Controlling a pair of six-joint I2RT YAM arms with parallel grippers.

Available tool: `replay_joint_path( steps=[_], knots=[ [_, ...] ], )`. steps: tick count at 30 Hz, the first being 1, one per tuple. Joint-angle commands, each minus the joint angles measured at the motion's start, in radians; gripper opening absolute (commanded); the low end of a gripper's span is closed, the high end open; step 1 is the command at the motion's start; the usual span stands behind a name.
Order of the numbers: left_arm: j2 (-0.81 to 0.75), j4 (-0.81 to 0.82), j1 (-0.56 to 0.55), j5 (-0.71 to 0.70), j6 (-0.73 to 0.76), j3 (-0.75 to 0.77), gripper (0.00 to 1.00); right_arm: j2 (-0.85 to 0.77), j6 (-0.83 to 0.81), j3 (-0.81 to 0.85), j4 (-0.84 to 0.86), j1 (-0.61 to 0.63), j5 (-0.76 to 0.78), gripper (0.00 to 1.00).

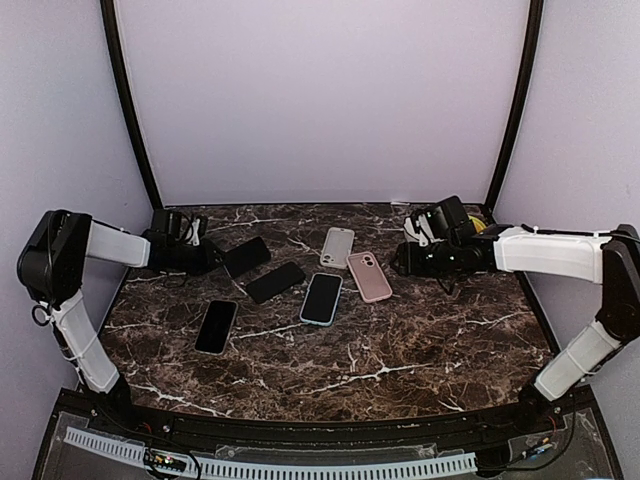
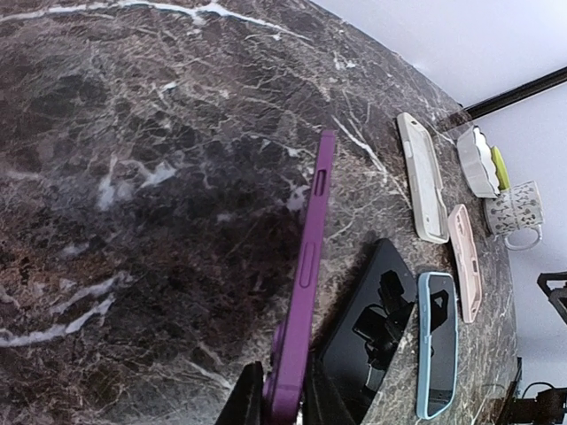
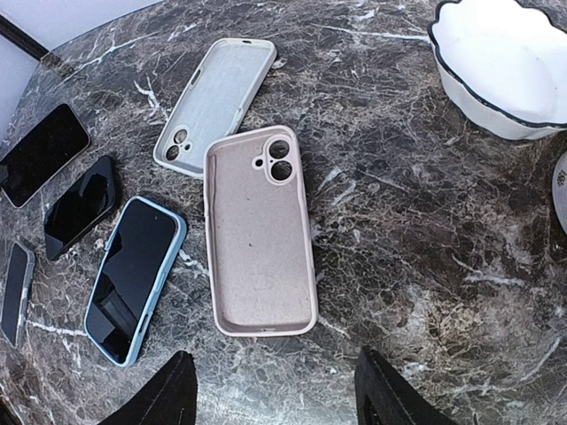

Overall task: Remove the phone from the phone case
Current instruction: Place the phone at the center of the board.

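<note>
Left wrist, left claw pinching purple case

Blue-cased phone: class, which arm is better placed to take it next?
Right, probably: the right fingers are open and empty near the blue-cased phone; the left fingers are shut on the purple case.

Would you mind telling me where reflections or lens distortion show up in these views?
Left wrist: the black phone mirrors a dark silhouette. Right wrist: the blue-cased phone also carries a dark reflection, otherwise sharp. Top external: the side posts look bowed.
</note>
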Motion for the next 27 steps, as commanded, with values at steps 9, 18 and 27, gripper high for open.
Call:
replay_joint_path(
  steps=[9,18,27],
  knots=[
    [0.042,-0.075,0.005,-0.159,0.031,-0.057,0.28,-0.015,0.039,-0.012,-0.013,0.026,0.015,0.62],
    [-0.004,-0.106,0.005,-0.205,0.053,-0.068,0.41,0.01,0.031,0.02,-0.036,0.043,0.02,0.62],
    [-0.179,-0.323,-0.066,-0.378,0.156,-0.068,0.65,0.059,-0.025,0.112,-0.123,0.047,0.127,0.98]
  ],
)
